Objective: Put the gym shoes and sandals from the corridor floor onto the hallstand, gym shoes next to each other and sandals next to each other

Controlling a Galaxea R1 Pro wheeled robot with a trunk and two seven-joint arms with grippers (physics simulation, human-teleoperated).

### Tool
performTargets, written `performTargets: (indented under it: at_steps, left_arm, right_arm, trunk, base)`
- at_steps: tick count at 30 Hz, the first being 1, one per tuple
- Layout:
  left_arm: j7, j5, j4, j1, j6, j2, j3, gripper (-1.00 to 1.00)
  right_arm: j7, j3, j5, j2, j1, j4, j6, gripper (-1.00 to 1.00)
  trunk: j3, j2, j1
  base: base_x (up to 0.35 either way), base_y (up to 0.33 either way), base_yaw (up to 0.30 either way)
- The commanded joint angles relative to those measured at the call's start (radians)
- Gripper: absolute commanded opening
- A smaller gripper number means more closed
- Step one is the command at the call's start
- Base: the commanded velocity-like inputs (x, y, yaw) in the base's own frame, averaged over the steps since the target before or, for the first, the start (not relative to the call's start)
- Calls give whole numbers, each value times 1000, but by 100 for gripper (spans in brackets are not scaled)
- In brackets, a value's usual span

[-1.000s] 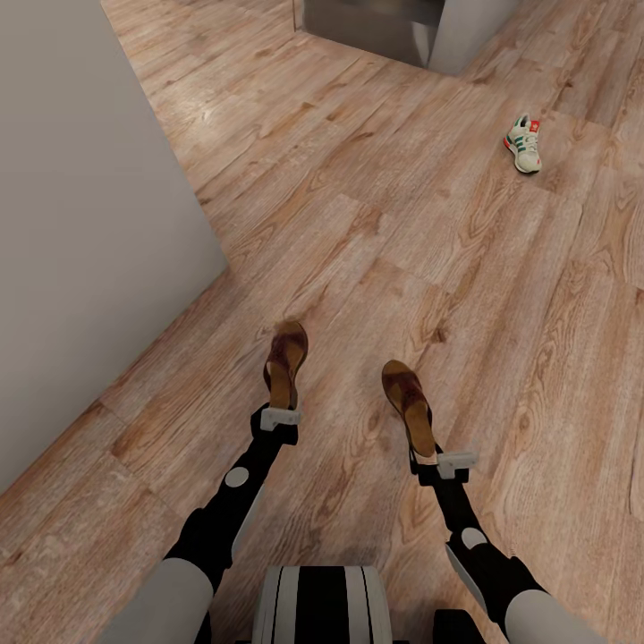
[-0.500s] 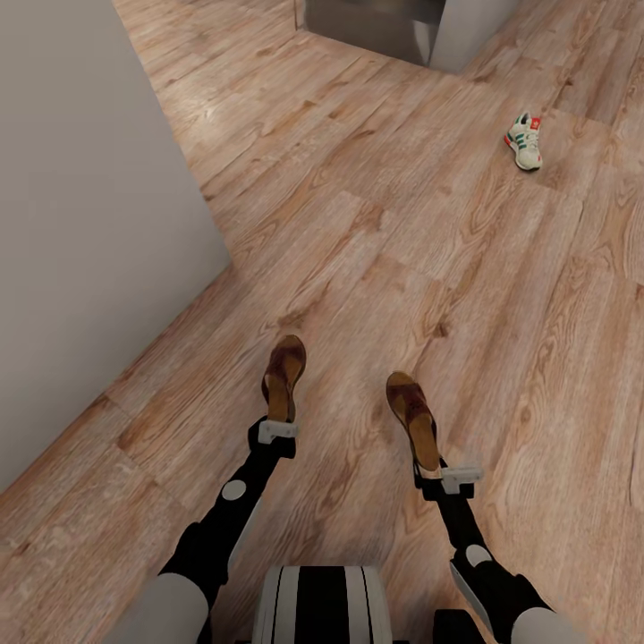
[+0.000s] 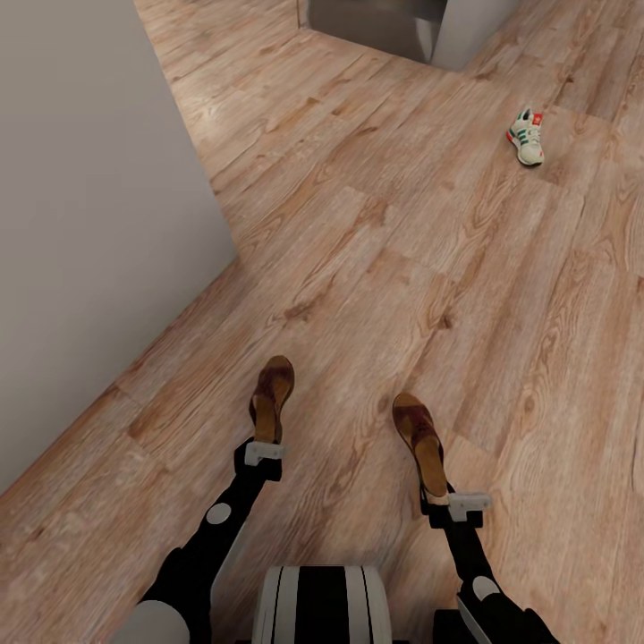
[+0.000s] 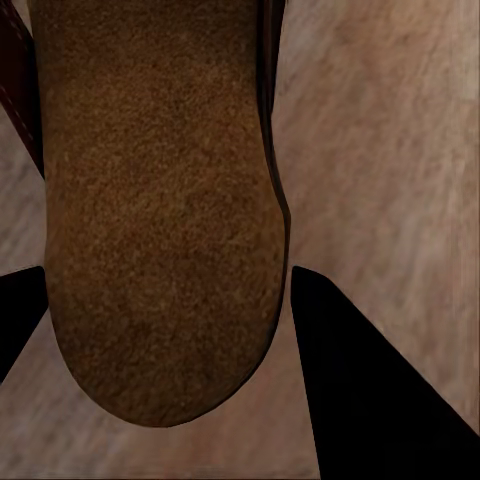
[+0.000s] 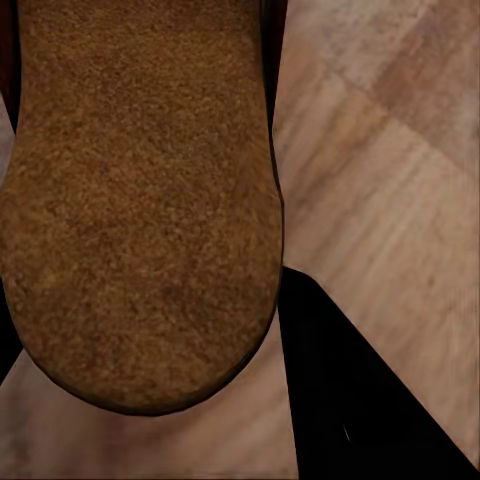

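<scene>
Wood-grain corridor floor [image 3: 376, 268] runs wide across the head view, with a plain grey wall [image 3: 89, 224] standing at the left and a grey unit [image 3: 376, 22] up at the far end. And there's the left gripper [image 3: 264, 450], clamped on the heel end of a brown sandal [image 3: 271, 398] and carrying it clear of the planks, toe pointing away from the robot! Up close in the left wrist view, that tan footbed [image 4: 160, 210] sits square between the dark fingers [image 4: 370, 390]. Over to the right now, the right gripper [image 3: 461, 506] has the same sort of grip on the second sandal [image 3: 422, 442], heel pinched, toe angled forward and a touch leftward. From the right wrist camera its suede footbed [image 5: 140, 200] presses against a dark finger [image 5: 350, 400]. Far off at the upper right, one cream gym shoe [image 3: 527, 138] with green stripes and a red tongue label lies alone on the floor, well apart from both arms
</scene>
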Motion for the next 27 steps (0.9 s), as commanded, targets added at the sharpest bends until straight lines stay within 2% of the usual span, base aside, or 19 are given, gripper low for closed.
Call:
performTargets:
  at_steps: [1, 5, 9, 10, 19, 27]
  left_arm:
    - [1, -4, 0, 0, 0, 0, 1, -100]
    - [1, -4, 0, 0, -1, 2, 3, -100]
    - [1, -5, -3, 0, -1, 17, 22, -100]
    - [1, -5, -5, 0, -1, 23, 32, -100]
    - [1, -5, -6, 0, -1, 25, 35, -100]
    - [1, -5, -6, 0, -1, 27, 35, -100]
  right_arm:
    - [1, 0, -4, 0, 0, 0, -1, -100]
    - [-2, 0, -4, 0, 0, 0, -1, -100]
    - [-3, 0, -4, 0, 0, 0, -1, -100]
    - [-3, 0, -4, 0, 1, 0, -1, -100]
    - [-3, 0, -4, 0, 0, 0, -1, -100]
    - [-3, 0, -4, 0, 1, 0, -1, -100]
  trunk:
    - [0, 0, 0]
    - [0, 0, 0]
    - [0, 0, 0]
    - [4, 0, 0]
    - [39, 2, -5]
    - [77, 4, -8]
  base:
    - [-72, 56, 0]
    - [-34, 26, 0]
    - [-9, 7, 0]
    - [-1, 1, 0]
    - [0, 0, -7]
    - [0, 0, -160]
